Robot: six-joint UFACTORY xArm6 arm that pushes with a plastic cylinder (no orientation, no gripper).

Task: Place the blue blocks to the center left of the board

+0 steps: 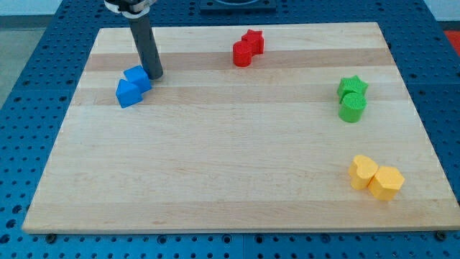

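Observation:
Two blue blocks touch each other at the board's upper left. The blue cube [136,77] is the one nearer the view's top right. The other blue block [127,94], wedge-like, lies just below and left of it. My tip [155,75] stands against the cube's right side, with the dark rod rising toward the view's top. The wooden board [230,158] fills most of the view.
Two red blocks [247,48] sit together near the top centre. A green star [352,87] and a green cylinder [352,108] sit at the right. Two yellow blocks [375,177] sit at the lower right.

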